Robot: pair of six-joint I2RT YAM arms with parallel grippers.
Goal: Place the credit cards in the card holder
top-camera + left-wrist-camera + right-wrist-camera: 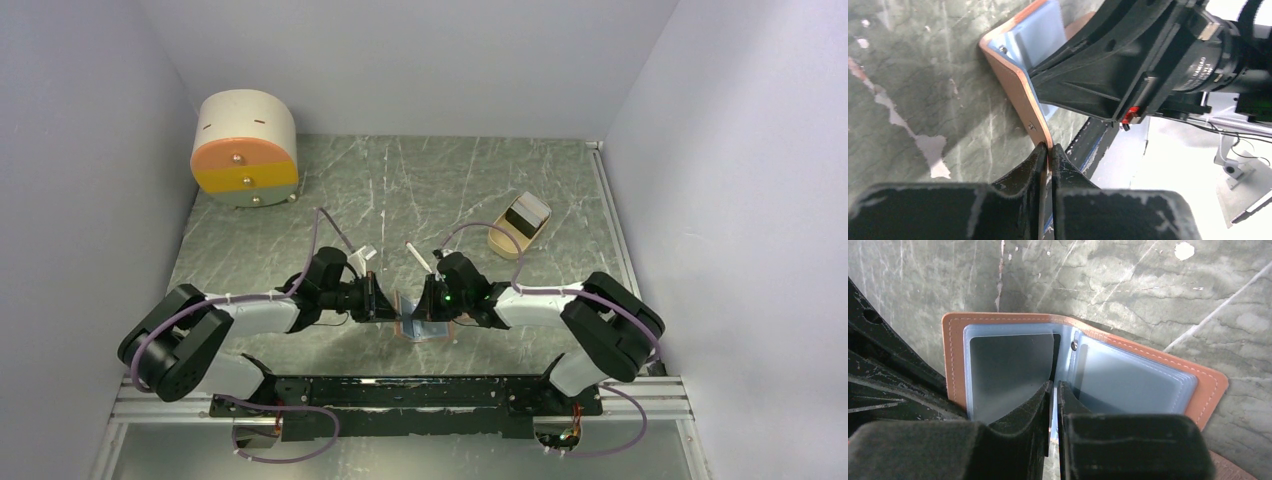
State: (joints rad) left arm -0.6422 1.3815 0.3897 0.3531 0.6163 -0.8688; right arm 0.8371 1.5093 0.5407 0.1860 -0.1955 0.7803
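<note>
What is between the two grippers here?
The open orange-brown card holder with blue plastic sleeves, seen in the top view. The left gripper has its jaws shut on the cover edge, the right gripper on a sleeve.

Tan-orange with pale stitching on the card holder (1208, 387); translucent pale blue on its sleeves (1133, 385). Grey-green marbling veined with white across the table (450, 180). Matte black, scuffed whitish, on the left gripper (1048, 152) and right gripper (1054, 390). Black with a white band on the credit cards (526, 213), beige on their tray (500, 243). Cream, orange and yellow on the round box (245, 150). Mauve on the cables (322, 225), pale lavender-grey on the walls (420, 60).
</note>
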